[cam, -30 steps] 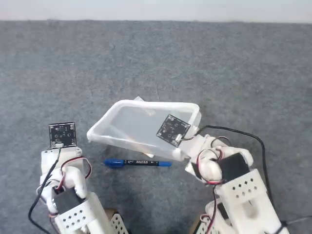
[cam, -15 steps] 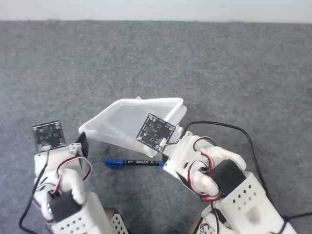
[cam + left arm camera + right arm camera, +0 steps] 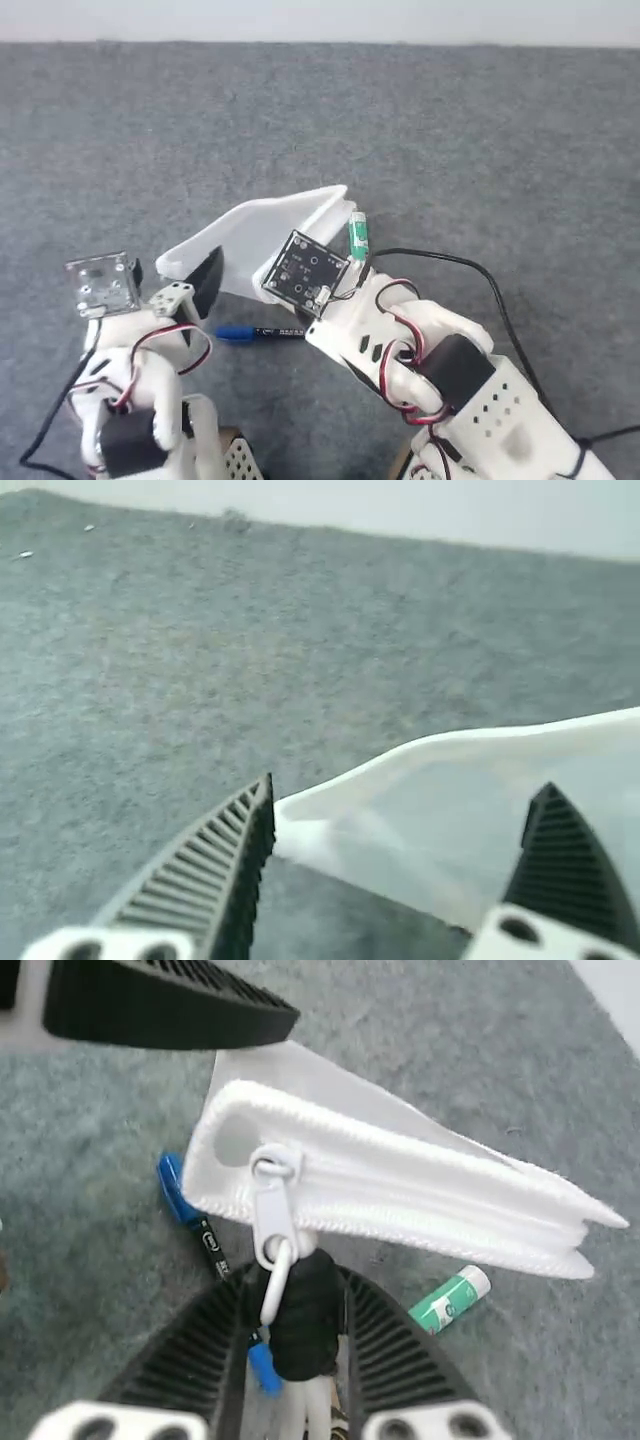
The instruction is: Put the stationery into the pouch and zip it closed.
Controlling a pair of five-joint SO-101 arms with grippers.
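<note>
We've got the right gripper (image 3: 292, 1312) clenched on the black zipper tab (image 3: 305, 1315) of the white pouch (image 3: 400, 1195). The left gripper (image 3: 405, 790) is spread wide astride the pouch's corner. The blue pen (image 3: 262, 333) lies at the pouch's six o'clock, the green tube (image 3: 356, 234) at three.

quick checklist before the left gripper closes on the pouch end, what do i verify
1. Right gripper shut on the black zip pull: ok.
2. Left gripper open: ok.
3. Pouch corner inside the left gripper's opening: ok.
4. Blue pen inside the pouch: not ok, it lies on the table.
5. Green tube inside the pouch: not ok, it lies on the table too.
6. Zip open far enough for loading: cannot tell.
</note>
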